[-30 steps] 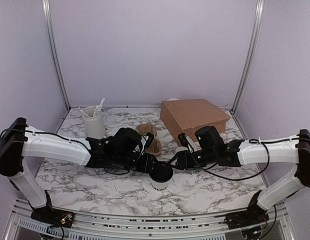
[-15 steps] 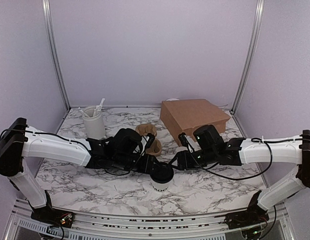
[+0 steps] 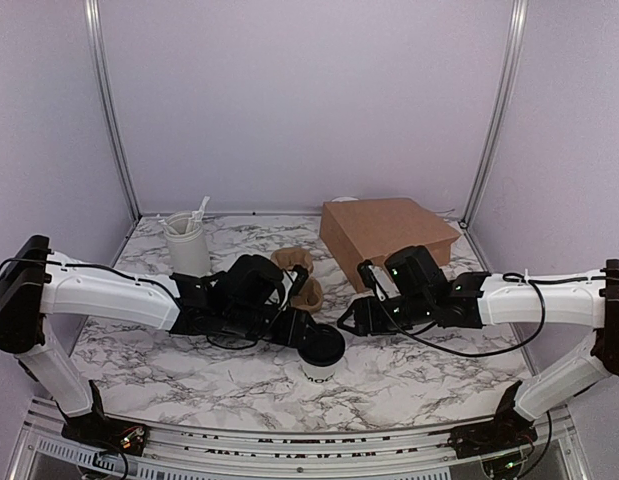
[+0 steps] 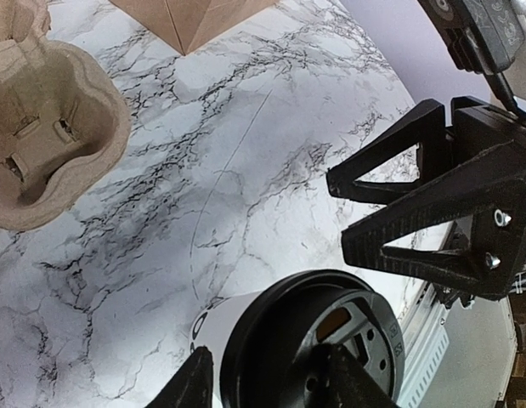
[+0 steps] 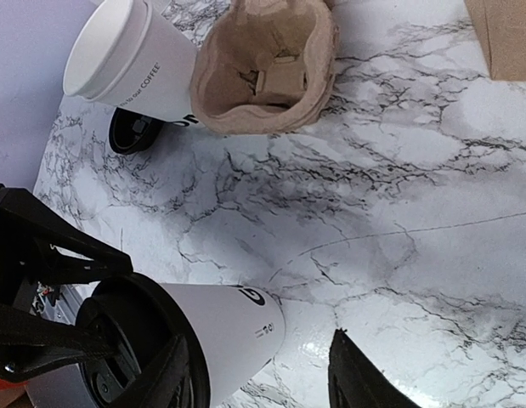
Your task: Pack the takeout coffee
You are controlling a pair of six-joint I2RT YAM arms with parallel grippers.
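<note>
The takeout coffee (image 3: 319, 352), a small white cup with a black lid, stands on the marble table (image 3: 189, 370) near the front centre. It also shows in the left wrist view (image 4: 284, 340) and the right wrist view (image 5: 220, 327). My left gripper (image 3: 307, 338) straddles its lid, one finger by the white wall and one across the lid, and is part open. My right gripper (image 3: 351, 315) is open and empty just right of the cup, which lies at its left finger (image 5: 263, 382).
A brown pulp cup carrier (image 3: 299, 278) sits just behind the cup. A brown paper bag (image 3: 389, 235) lies at the back right. A tall white tumbler with cutlery (image 3: 186, 245) stands back left. The right wrist view shows a lettered white cup (image 5: 131, 55) and a black lid-like object (image 5: 131, 132).
My right gripper has barely moved and its jaws are about as open as before. The left gripper and the coffee cup have hardly moved.
</note>
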